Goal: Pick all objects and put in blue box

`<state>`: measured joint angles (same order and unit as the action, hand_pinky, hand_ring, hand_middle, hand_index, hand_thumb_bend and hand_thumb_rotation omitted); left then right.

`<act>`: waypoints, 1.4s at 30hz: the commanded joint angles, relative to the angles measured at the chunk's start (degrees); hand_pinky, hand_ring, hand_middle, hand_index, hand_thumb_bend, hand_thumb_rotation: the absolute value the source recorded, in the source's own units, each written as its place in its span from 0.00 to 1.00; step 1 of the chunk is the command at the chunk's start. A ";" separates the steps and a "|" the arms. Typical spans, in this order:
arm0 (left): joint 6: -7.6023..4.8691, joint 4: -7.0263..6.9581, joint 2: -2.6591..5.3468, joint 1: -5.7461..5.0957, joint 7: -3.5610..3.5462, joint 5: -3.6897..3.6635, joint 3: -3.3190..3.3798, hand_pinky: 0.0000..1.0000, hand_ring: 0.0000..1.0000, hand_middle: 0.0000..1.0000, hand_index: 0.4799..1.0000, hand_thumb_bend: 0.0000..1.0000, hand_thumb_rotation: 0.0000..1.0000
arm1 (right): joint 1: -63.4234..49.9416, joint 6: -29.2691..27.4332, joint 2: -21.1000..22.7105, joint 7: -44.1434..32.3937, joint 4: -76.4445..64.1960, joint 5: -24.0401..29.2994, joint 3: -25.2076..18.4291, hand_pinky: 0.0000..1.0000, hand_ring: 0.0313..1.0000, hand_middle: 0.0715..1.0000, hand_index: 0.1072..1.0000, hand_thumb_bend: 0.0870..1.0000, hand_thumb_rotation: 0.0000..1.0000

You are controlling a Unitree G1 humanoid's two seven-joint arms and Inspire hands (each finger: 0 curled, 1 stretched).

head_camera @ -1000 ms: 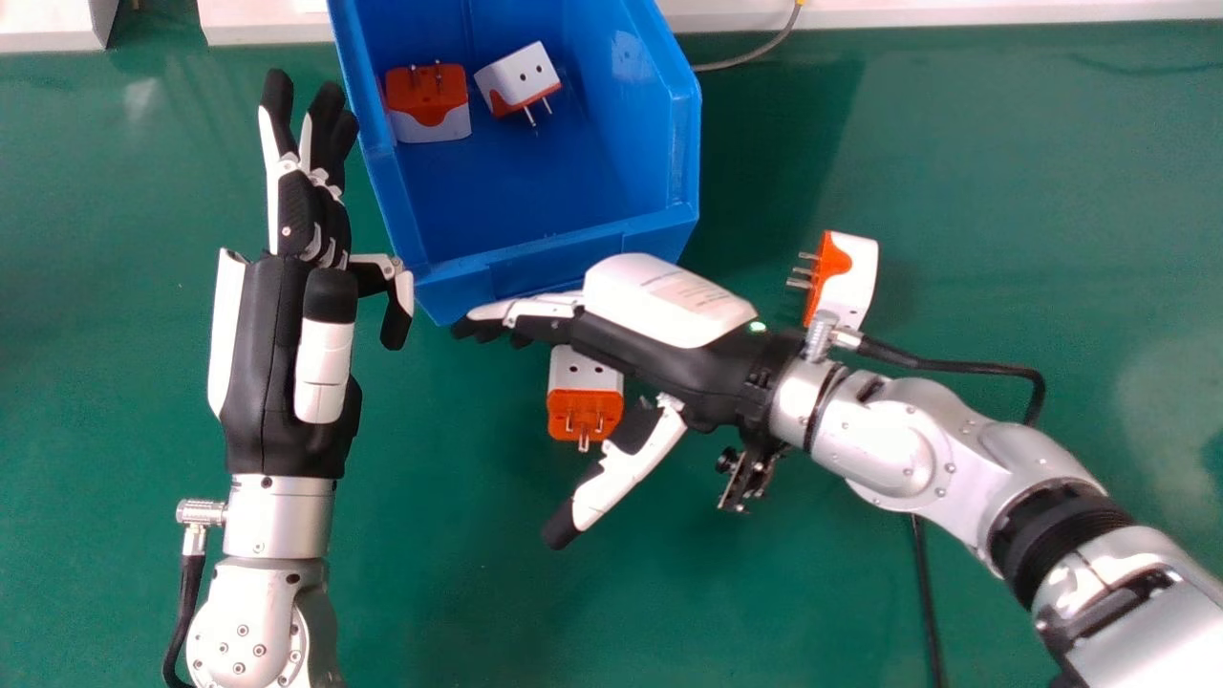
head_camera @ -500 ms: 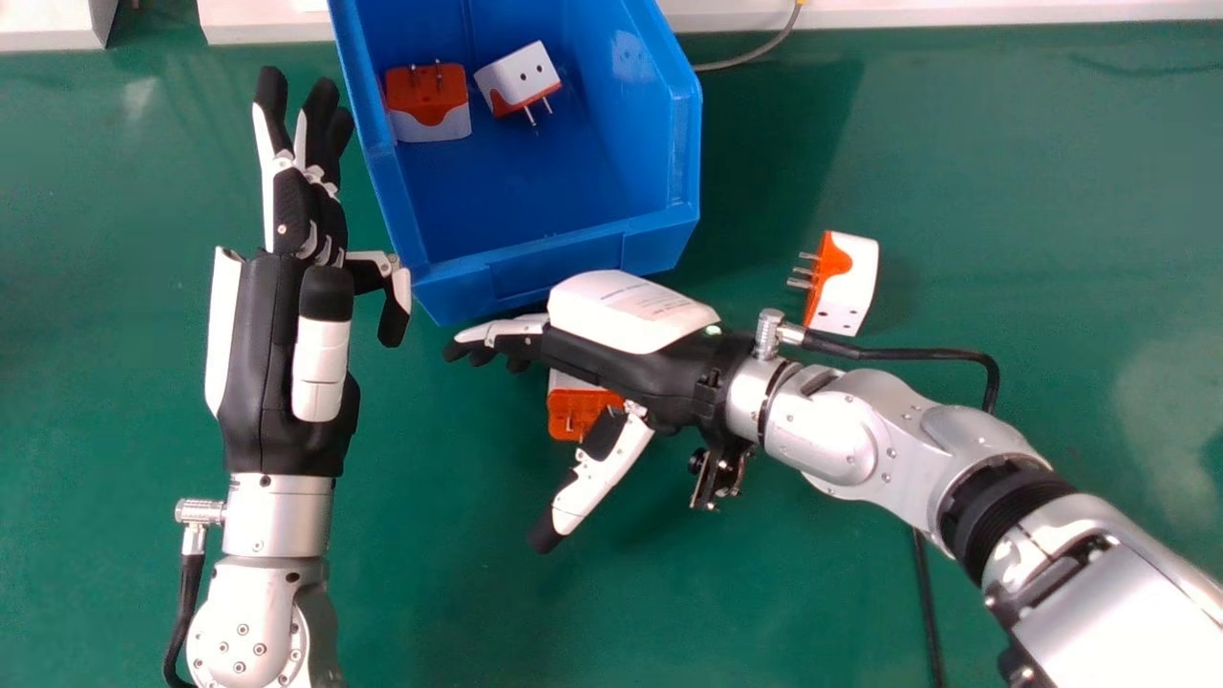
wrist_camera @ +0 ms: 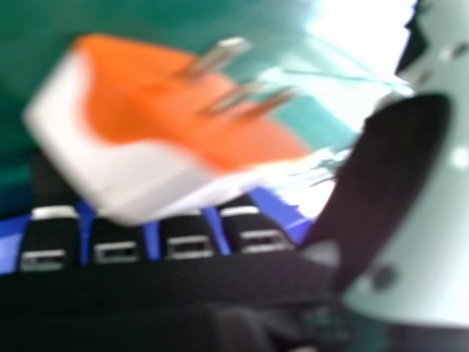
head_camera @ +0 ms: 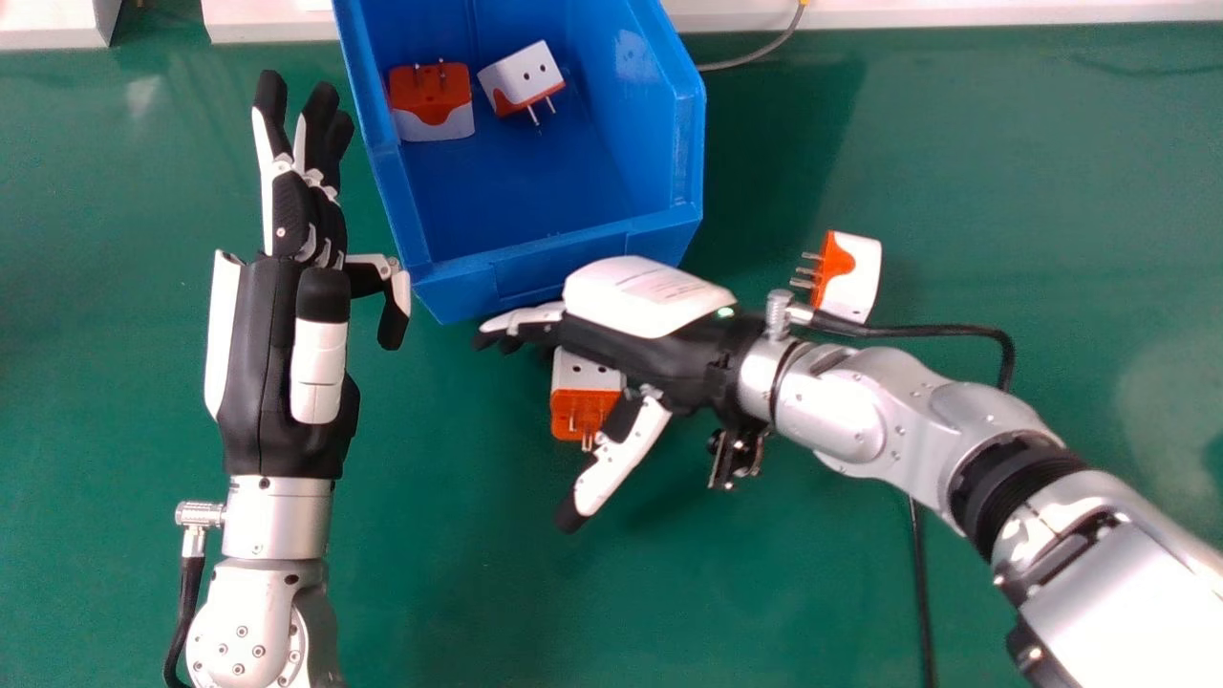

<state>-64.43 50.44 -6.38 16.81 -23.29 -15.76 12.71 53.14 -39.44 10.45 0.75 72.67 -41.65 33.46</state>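
Note:
In the head view my right hand (head_camera: 640, 334) is open in front of the blue box (head_camera: 564, 272), its thumb apart and an orange and white adapter (head_camera: 587, 401) partly hidden under its palm side. The right hand view has that adapter (wrist_camera: 168, 125) between my straight fingers and the thumb of my right hand (wrist_camera: 388, 169), not gripped. Another adapter (head_camera: 850, 277) lies right of the box beside my right wrist. Two more, one adapter (head_camera: 432, 100) with pins up and one tilted adapter (head_camera: 523, 78), rest inside the box. My left hand (head_camera: 287, 354) is open, left of the box.
A black cable (head_camera: 941, 332) runs along my right forearm, near the adapter at the right. White blocks (head_camera: 268, 21) line the table's far edge, and a thin grey cable (head_camera: 764, 53) reaches the box's right side. Green tabletop (head_camera: 430, 564) extends in front of the box.
My right hand first went left and a little toward the front over the adapter, then shifted back slightly right and toward the box. The left hand has barely moved.

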 commanded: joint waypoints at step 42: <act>-1.12 -1.20 -0.38 0.07 -0.35 0.12 -0.07 0.00 1.00 1.00 0.99 1.00 0.96 | 4.01 11.19 -2.88 -0.86 3.27 -3.00 4.61 0.73 0.77 0.84 0.86 1.00 0.45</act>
<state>-64.44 50.31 -6.67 16.84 -23.58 -15.78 12.70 57.26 -29.96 7.56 0.85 74.77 -43.57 37.40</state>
